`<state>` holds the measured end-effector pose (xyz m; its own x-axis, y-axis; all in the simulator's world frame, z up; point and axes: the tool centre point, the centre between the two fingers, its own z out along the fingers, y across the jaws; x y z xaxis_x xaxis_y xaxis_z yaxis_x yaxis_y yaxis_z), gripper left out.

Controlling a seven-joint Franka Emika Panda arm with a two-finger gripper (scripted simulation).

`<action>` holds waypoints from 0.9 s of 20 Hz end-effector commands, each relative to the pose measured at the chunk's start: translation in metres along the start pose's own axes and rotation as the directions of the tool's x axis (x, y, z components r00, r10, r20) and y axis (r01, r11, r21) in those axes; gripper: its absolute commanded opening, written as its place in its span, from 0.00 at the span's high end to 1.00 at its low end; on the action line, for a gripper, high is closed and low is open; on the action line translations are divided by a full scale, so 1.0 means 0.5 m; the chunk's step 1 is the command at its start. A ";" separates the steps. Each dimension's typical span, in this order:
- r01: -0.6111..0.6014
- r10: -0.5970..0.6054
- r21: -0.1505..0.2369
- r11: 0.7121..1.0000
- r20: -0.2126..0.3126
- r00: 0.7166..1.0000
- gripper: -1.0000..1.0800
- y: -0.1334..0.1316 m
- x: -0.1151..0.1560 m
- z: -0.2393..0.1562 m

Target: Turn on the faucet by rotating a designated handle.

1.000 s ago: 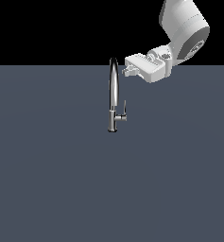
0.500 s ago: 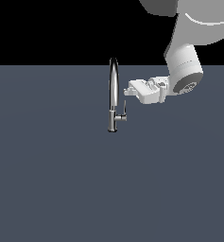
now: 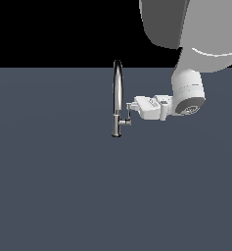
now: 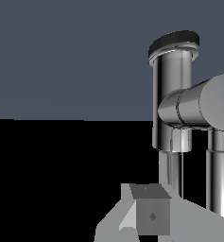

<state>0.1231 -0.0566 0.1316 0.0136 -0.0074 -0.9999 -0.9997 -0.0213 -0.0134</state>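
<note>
Exterior view: faucet [image 3: 117, 98] stands upright on the flat grey-blue surface [image 3: 63, 186], roughly mid-frame, its thin arched spout rising to the line where the surface meets the black background. Short cylindrical base sits at the bottom of the tap. Handle [image 3: 127, 116] is a small chrome lever on a short stub sticking out of the base toward the exterior view's right, blade pointing up. White arm [image 3: 188, 90] comes in from the upper right of the exterior view, wrist turned so the gripper [image 3: 129, 106] lies horizontal and points toward the exterior view's left, straight at the tap. Gripper tip is right at the upper end of the handle blade, touching or just beside it; contact cannot be confirmed at this size. Gripper sits just beside the spout column, on its right in the exterior view, above the stub.

Wrist view: very close to the tap, chrome base cylinder with a dark end cap and the thick stub [image 4: 198, 106] fill one side of the frame, with thin chrome rods next to them. One grey finger pad [image 4: 151, 215] shows at the frame edge near the rods. Only one finger is clearly seen, so cannot tell whether the jaws are apart or together, or clamped on anything.
</note>
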 end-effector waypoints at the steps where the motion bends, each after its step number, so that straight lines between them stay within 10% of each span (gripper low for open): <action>1: -0.006 0.006 0.008 1.000 0.007 1.000 1.00 -0.001 0.006 0.002; 18: -0.006 0.006 0.008 1.000 0.007 1.000 1.00 0.038 -0.004 0.003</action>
<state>0.1069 -0.0556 0.1326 0.0071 -0.0003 -1.0000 -0.9999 -0.0136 -0.0071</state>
